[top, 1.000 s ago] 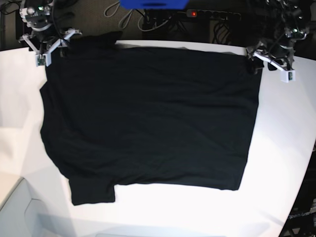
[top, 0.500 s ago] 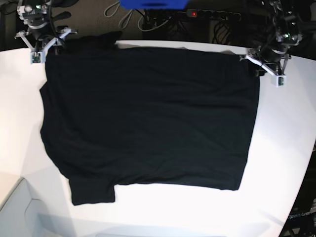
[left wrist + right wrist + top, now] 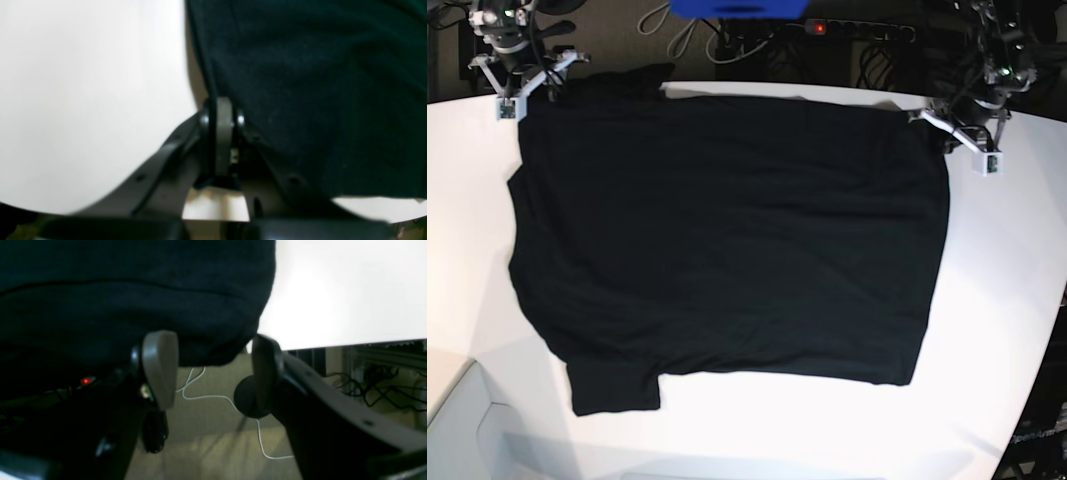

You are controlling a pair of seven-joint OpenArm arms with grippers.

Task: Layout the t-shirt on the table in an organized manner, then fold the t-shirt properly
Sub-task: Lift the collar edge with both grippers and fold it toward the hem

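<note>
Black T-shirt (image 3: pixel 727 230) flat on white table (image 3: pixel 987 400), soft, light, prob. floppy, so best held by near corners w/ both hands; L gripper (image 3: pixel 220 103) clamped on its edge, R gripper (image 3: pixel 213 346) jaws apart around the other corner.

From my end, the t-shirt (image 3: pixel 727 240) reads as soft, matt black cloth, lightly creased. Around it I see the table (image 3: pixel 997 400), smooth and white with a faint sheen. Over the t-shirt's upper left corner in the base view, my right gripper (image 3: pixel 213 370) shows smooth, matt, plastic-looking grey fingertips. Beyond the t-shirt's hanging edge, the floor (image 3: pixel 206 426) looks dull and fairly smooth.
</note>
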